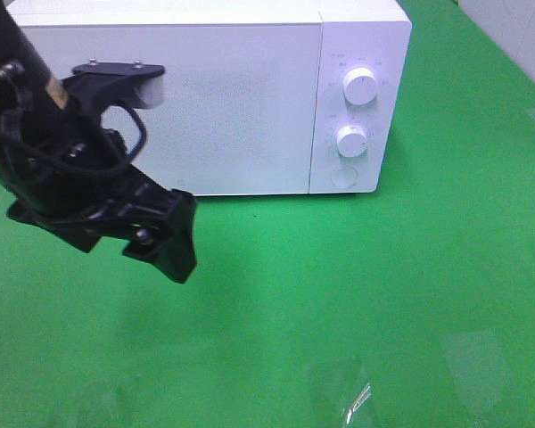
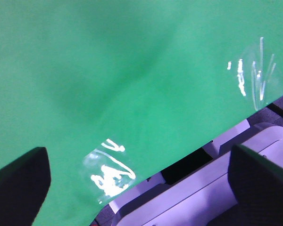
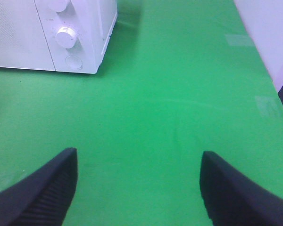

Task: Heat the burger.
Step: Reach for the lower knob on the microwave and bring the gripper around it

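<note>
The left gripper (image 2: 139, 181) and right gripper (image 3: 139, 188) hang with jaws apart, empty, over the green worktop (image 1: 366, 294). Beyond, the microwave (image 1: 232, 107) stands shut. The burger is out of view; probably soft and light, it wants a gentle hold at the sides.

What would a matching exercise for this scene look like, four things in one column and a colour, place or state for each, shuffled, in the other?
Things:
1. microwave door
2. left gripper
3. table cover
4. knobs

Descriptions:
A. green
B. open, holding nothing
C. shut
D. on the control panel, one above the other

Pairs: 1-C, 2-B, 3-A, 4-D.
</note>
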Controlling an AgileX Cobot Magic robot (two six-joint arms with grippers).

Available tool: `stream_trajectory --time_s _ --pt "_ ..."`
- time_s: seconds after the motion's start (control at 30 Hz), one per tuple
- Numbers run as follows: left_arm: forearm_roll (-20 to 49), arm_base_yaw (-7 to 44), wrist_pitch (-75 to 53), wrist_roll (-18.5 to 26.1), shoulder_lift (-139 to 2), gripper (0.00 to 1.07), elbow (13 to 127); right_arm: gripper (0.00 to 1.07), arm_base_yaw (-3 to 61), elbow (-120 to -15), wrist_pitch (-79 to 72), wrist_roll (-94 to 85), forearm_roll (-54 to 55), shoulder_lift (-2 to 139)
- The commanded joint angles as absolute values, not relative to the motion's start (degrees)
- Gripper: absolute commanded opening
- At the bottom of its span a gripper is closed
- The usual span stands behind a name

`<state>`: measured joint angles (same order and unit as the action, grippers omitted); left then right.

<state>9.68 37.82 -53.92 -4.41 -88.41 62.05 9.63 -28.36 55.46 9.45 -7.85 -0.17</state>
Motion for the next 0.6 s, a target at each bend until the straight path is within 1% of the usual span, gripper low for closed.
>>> stream_trajectory --time_s 0.03,0.07,0.1,0.13,0.17,0.2,0.27,0.3,0.33,0.37,0.4,0.43,0.47,0.57,0.6 --pt "9.74 30.54 -58.38 -3.72 -85.49 0.94 62.17 0.7 9.45 -28.13 54.95 8.54 -7.91 -1.72" --pt "9.74 30.54 -58.38 -3.72 -85.49 0.94 62.17 0.7 9.45 -28.13 54.95 8.54 -7.91 -1.72" --pt "9.74 28.65 -58.9 -3.5 -85.03 0.94 62.17 0.7 9.45 -28.13 54.95 8.54 -7.91 -1.72" --pt "9.74 28.65 -58.9 -3.5 -85.03 0.94 62.17 0.7 9.45 -28.13 54.95 8.54 -7.91 -1.72" --pt "9.68 25.04 -59.64 -2.52 -84.45 0.94 62.17 0.7 9.45 -28.13 54.95 8.54 -7.91 -1.72" --pt "9.68 25.04 -59.64 -2.52 -84.45 0.94 62.17 0.7 9.45 -28.13 54.95 8.54 -7.91 -1.72" --pt "9.74 17.93 -62.17 -0.69 -83.82 0.94 62.17 0.7 9.45 -28.13 54.95 8.54 -7.91 -1.72" --pt "9.74 17.93 -62.17 -0.69 -83.82 0.94 62.17 0.7 9.45 -28.13 54.95 8.54 -7.91 -1.72" --pt "9.85 14.21 -63.83 0.63 -83.82 0.94 62.17 0.7 9.45 -28.13 54.95 8.54 -7.91 -1.72" --pt "9.85 14.21 -63.83 0.63 -83.82 0.94 62.17 0.7 9.45 -28.13 54.95 8.54 -7.91 -1.72" --pt "10.31 11.06 -65.72 1.78 -83.82 0.94 62.17 0.7 9.45 -28.13 54.95 8.54 -7.91 -1.72" --pt "10.31 11.06 -65.72 1.78 -83.82 0.94 62.17 0.7 9.45 -28.13 54.95 8.54 -7.91 -1.72" --pt "10.83 7.62 -67.95 3.95 -83.82 0.94 62.17 0.7 9.45 -28.13 54.95 8.54 -7.91 -1.72" --pt "11.12 6.25 -68.98 4.7 -83.82 0.94 62.17 0.7 9.45 -28.13 54.95 8.54 -7.91 -1.72" --pt "12.32 1.6 -71.05 5.96 -83.71 0.94 61.94 0.7 9.45 -28.13 54.95 8.54 -7.91 -1.72"
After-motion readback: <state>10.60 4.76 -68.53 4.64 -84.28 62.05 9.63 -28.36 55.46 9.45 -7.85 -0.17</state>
